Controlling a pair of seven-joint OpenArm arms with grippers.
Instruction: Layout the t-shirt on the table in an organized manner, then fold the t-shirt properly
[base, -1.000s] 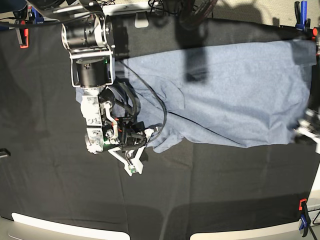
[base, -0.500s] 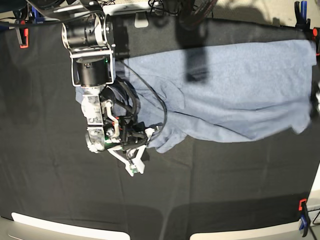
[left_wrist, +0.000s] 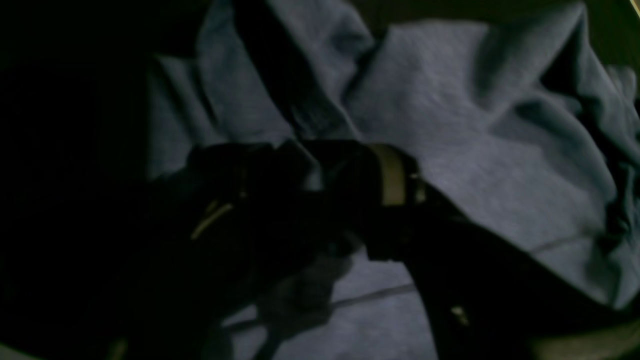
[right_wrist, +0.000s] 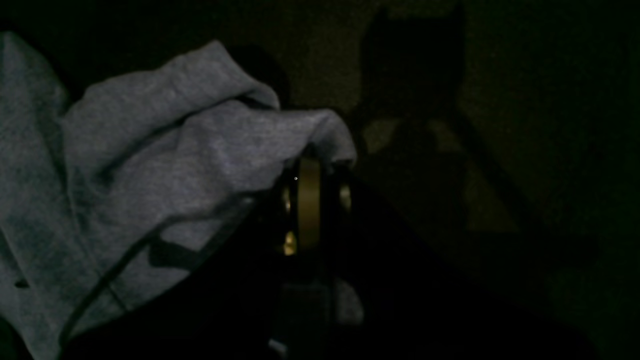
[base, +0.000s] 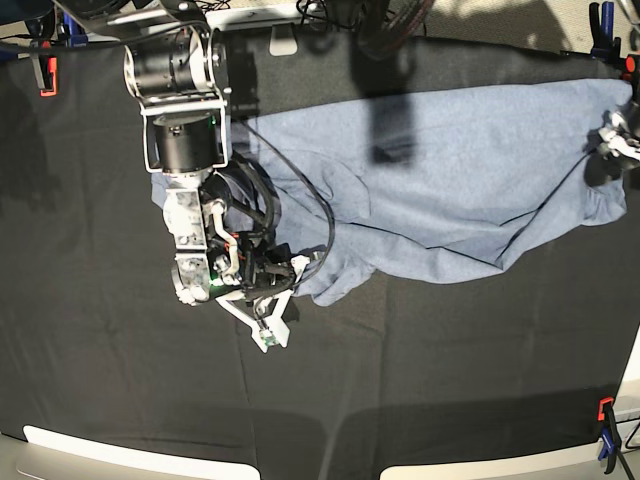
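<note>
A robotics lab bench: black cloth table (base: 450, 350) pinned by corner clamps (base: 606, 432), cables (base: 330, 10) trailing behind.

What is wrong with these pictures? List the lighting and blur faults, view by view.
Base view: evenly lit and sharp; arm shadows fall across the t-shirt and the table. Left wrist view: badly underexposed and blurred, with the left gripper only a dark shape over the cloth. Right wrist view: very dark and grainy; the right gripper is pinched on a shirt edge, with its shadow on the cloth beyond.
</note>
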